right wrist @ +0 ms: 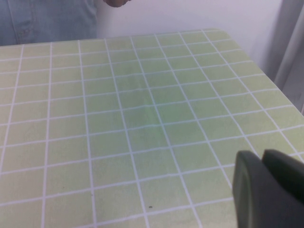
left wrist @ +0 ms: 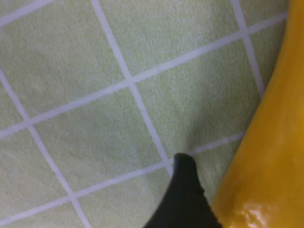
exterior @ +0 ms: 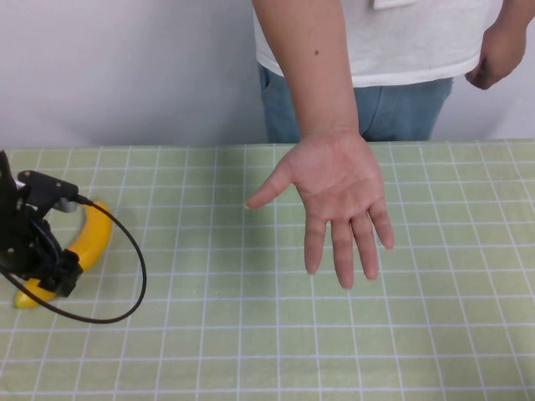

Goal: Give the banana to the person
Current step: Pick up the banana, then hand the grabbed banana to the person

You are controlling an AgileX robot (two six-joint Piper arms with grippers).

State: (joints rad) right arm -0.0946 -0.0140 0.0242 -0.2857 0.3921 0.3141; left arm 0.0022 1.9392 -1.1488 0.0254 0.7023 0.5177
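The banana [exterior: 92, 236] lies on the counter [exterior: 251, 334] at its left edge, my left pincer [exterior: 50, 267] down over it; I cannot tell whether it grips yet. The person [exterior: 401, 50] holds an open palm [exterior: 338, 180] well apart. The handover remains. My right pincer [right wrist: 266, 190] hangs parked off to the right, fully shut.

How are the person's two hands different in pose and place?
The person's open hand reaches over the green checked tablecloth, palm up and fingers spread; the other hand hangs curled at the hip, away from the table. Both are bare and hold nothing. The yellow curved banana lies at the table's left edge.
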